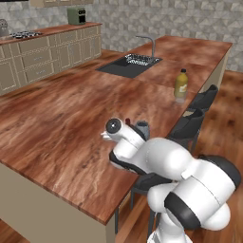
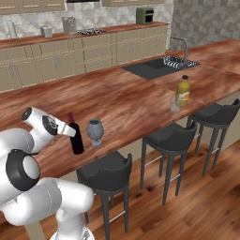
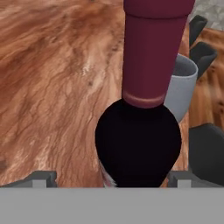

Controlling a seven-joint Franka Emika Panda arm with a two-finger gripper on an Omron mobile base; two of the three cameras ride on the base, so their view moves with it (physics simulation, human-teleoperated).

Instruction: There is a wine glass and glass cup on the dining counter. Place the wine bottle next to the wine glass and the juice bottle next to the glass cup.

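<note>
no legible text, bottle labels unreadable

Rendered home kitchen: large island with reddish-brown wood-grain top (image 2: pixel 117 101), inset dark sink (image 2: pixel 154 68) with curved metal faucet (image 2: pixel 180 47), beige wall cabinets (image 2: pixel 70 56), green toaster (image 2: pixel 145 15), black bar stools (image 2: pixel 168 136), grey stone-tile wall (image 1: pixel 166 19).

Walls: I see grey mottled stone tile (image 2: pixel 206 18) behind the counters, from 10 to 2 o'clock.
Floor: I read warm wood planks (image 2: pixel 206 206) at 4 o'clock.
Wall counter: beige drawers and cabinets (image 2: pixel 70 56) at 11 o'clock, with a cooktop (image 2: pixel 91 31), a green toaster (image 2: pixel 145 15) and a kettle (image 2: pixel 11 29) on top.
Seating: I count three dark bar stools (image 2: pixel 166 140) along the island edge, 3 to 5 o'clock.
Light: even, soft shadows.
</note>
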